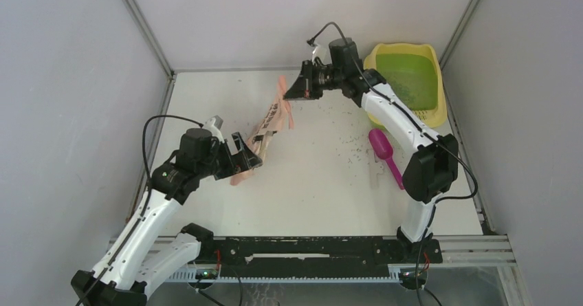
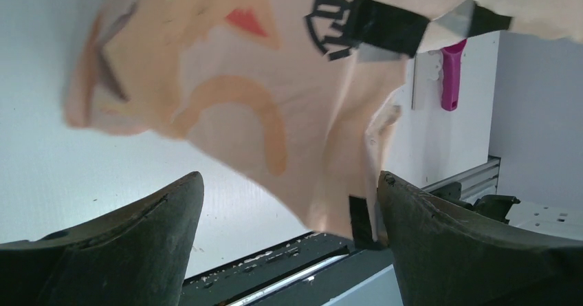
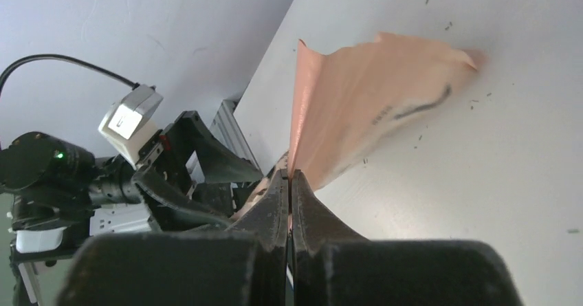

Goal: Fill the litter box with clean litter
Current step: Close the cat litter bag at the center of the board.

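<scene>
The litter box (image 1: 375,55), yellow-rimmed with a green basin, stands at the far right corner with some litter (image 1: 414,91) in it. More granules lie scattered on the table (image 1: 352,148). A peach-pink bag (image 1: 271,124) stretches between the two grippers. My right gripper (image 1: 289,91) is shut on the bag's top edge (image 3: 371,106), its jaws (image 3: 290,175) pressed together on the thin film. My left gripper (image 1: 251,156) stands open around the bag's lower end (image 2: 240,100). In the left wrist view the bag hangs between the wide jaws (image 2: 289,203), close to the right finger.
A magenta scoop (image 1: 385,155) lies on the table right of centre, near the right arm; it also shows in the left wrist view (image 2: 452,72). Grey walls enclose the table on three sides. A black rail (image 1: 309,247) runs along the near edge.
</scene>
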{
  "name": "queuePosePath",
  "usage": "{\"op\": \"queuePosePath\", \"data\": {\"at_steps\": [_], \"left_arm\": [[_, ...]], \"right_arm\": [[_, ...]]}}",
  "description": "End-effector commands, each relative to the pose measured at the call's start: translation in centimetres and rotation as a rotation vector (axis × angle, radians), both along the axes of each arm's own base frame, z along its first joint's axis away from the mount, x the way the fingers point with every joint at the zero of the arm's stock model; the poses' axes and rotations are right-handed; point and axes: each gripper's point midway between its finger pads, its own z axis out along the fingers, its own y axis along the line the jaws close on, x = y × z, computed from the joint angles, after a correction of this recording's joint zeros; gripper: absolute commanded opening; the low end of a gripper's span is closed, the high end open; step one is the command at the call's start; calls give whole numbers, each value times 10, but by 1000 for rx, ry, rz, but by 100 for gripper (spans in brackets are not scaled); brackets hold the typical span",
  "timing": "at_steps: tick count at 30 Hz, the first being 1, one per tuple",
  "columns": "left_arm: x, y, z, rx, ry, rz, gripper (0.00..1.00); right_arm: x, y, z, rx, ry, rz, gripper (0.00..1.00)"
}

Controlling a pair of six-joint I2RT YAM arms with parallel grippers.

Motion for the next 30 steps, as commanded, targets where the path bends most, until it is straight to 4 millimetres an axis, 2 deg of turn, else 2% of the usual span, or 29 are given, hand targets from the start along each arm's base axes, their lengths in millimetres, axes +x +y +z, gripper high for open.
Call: {"op": "queuePosePath", "data": {"at_steps": [1, 6, 10, 16, 19, 22, 26, 30], "left_arm": [[4, 1, 47, -48, -133, 1, 100], [-2, 3, 53, -63, -155, -1, 100], [-10, 6, 52, -72, -164, -2, 100], [-29, 15, 55, -83, -197, 12, 100], [-38, 21, 59, -87, -221, 22, 100], [-42, 21, 54, -95, -218, 18, 100], [-41, 15, 43, -118, -184, 5, 100], [-38, 15, 39, -114, -180, 15, 100]], "right_arm": [[-25, -23, 37, -109, -41, 9, 0], [-25, -30, 63, -108, -44, -30, 0], [-22, -33, 69, -85, -3, -93, 0], [-26, -19, 99, 47, 39, -103, 0], [-32, -12, 114, 86, 43, -82, 0], [-42, -10, 130, 117, 36, -60, 0], [-57, -16, 151, 136, 31, -28, 0], [-71, -30, 172, 138, 8, 5, 0]]}}
